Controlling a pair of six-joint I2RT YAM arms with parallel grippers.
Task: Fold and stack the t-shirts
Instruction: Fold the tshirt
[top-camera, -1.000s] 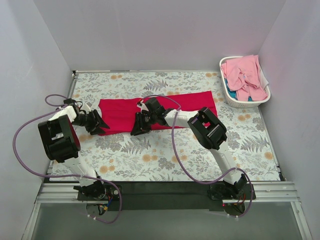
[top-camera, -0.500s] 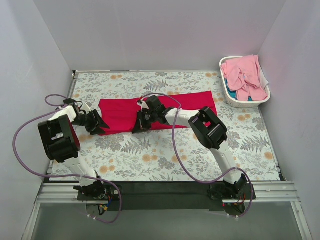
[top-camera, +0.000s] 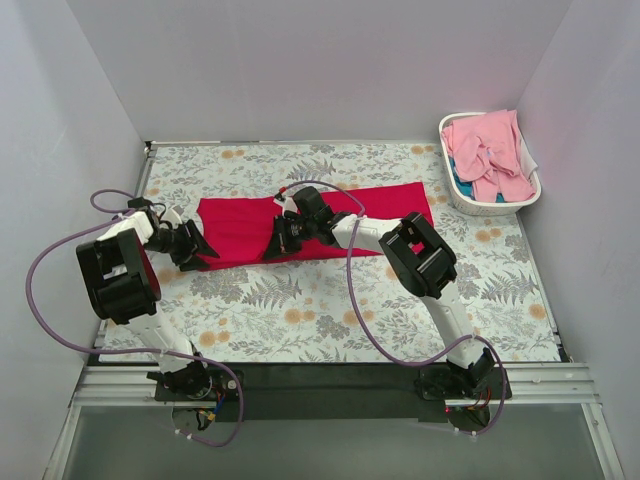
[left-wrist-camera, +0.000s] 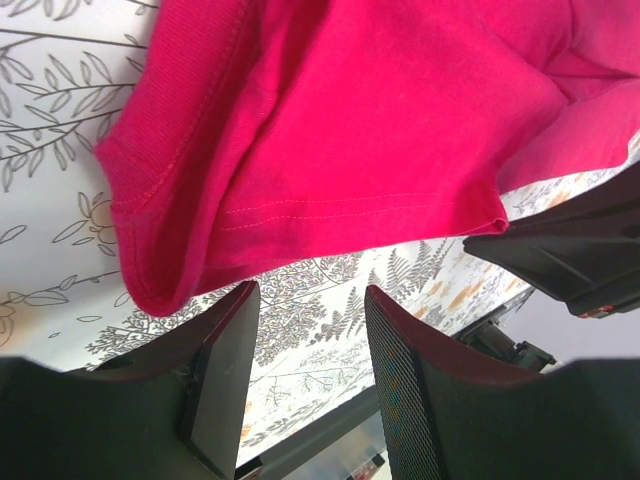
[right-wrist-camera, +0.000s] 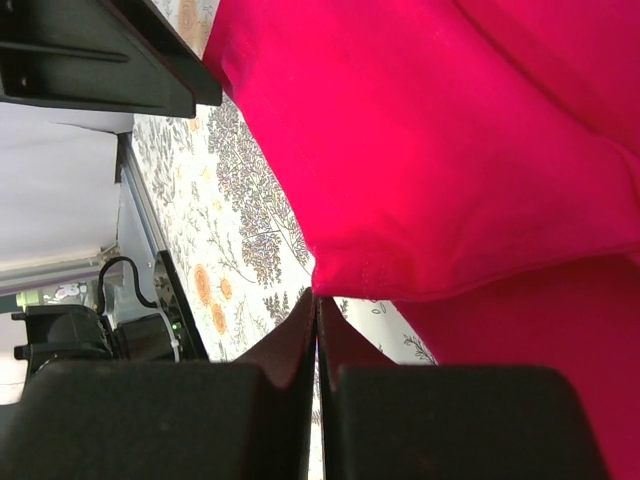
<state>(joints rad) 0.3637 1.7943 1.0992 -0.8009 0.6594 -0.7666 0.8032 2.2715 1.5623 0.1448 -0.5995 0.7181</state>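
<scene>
1. Placement: the red tee lies as a long band across the middle of the table, running left to right and already narrowed by folds.
2. The right gripper sits at the band's near edge, about a third of the way along from the left end. Its fingers are pressed together with their tips right at a puffed fold, apparently nipping the hem.
3. The left gripper is at the near corner of the left end. Its fingers are spread, with the hem just beyond their tips and not between them.
4. Step in hand, as I judge it: get a hold on the near edge with both grippers for the next fold.
5. To do it well, the left gripper should slide under the corner and close on all layers. Both should then lift level and together, so the band neither twists nor sags between them.
6. Pink tees lie heaped in the basket at the far right, well apart, so most of the task is not yet done.
</scene>
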